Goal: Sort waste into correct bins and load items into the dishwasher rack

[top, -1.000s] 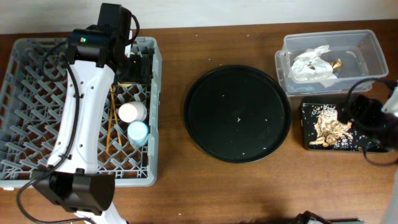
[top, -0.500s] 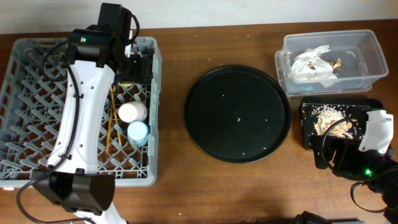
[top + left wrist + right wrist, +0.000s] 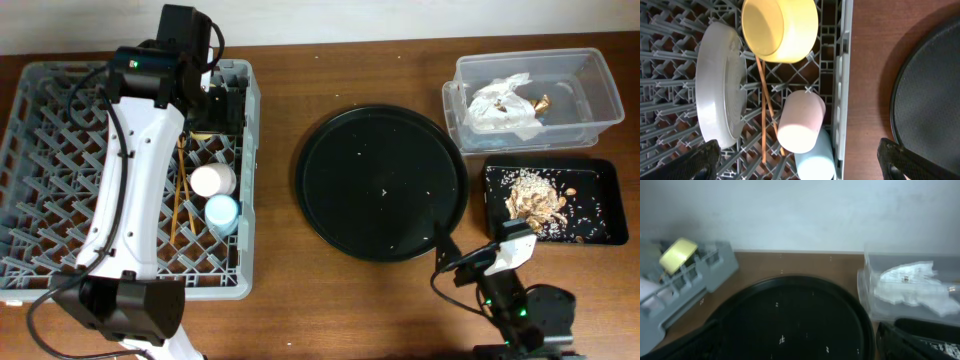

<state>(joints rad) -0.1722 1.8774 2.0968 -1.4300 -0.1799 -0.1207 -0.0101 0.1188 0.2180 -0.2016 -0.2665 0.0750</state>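
Observation:
The grey dishwasher rack (image 3: 247, 150) stands at the left. In the left wrist view it (image 3: 844, 75) holds the yellow bowl (image 3: 780, 27), the pale plate (image 3: 720, 85) on edge, the pink cup (image 3: 800, 122), the light-blue cup (image 3: 815, 160) and the chopsticks (image 3: 764, 110). My left gripper (image 3: 799, 164) hangs open and empty above the cups. The clear tub (image 3: 600, 60) holds the white tissue (image 3: 503, 103). The flat black tray (image 3: 600, 195) holds the food scraps (image 3: 535, 200). My right gripper (image 3: 452, 258) is open and empty at the table's front right, facing the round tray.
The big round black tray (image 3: 340, 200) lies mid-table with a few white crumbs on it; it fills the lower right wrist view (image 3: 790, 320). My left arm (image 3: 135, 180) stretches over the rack. A wall runs behind the table.
My right arm has pulled back from over the flat black tray to the table's front edge, uncovering the food scraps. The left arm has not moved.

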